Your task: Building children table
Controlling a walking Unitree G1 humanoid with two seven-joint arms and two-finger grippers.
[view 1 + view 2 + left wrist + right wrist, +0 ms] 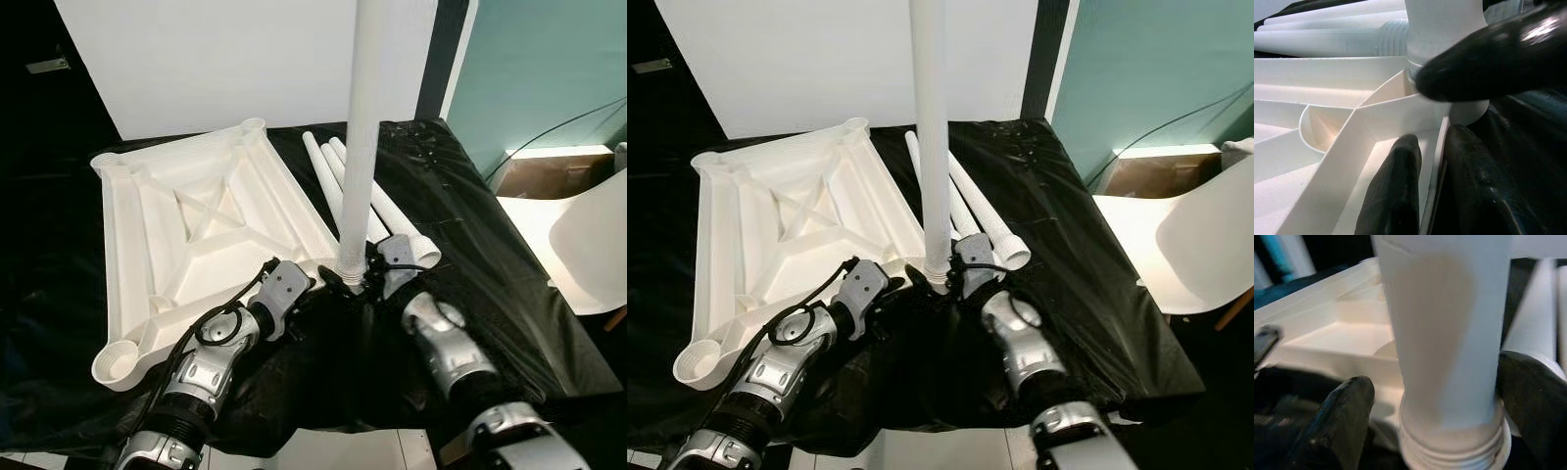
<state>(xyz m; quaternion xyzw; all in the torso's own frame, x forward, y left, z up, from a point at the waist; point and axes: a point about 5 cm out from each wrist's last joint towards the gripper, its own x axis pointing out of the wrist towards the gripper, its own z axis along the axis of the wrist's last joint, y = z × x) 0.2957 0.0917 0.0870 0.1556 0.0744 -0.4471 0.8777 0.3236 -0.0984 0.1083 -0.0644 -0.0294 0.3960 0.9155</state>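
Note:
A white children's tabletop (196,215) lies upside down on a black-covered surface (470,206). A white table leg (362,127) stands upright in its near right corner socket. My right gripper (370,269) brackets the leg's threaded base (1449,440): one finger (1533,396) touches it and the other finger (1342,416) sits a small gap away, so it is open. My left gripper (313,279) is at the same corner, its two fingers (1396,191) shut across the tabletop's rim (1436,147). Three spare legs (333,166) lie beside the tabletop.
A white chair (588,245) stands off the right edge of the surface, with a brown box (549,171) behind it. A white wall panel (216,59) rises at the back. The three other corner sockets, such as the near left one (118,362), hold nothing.

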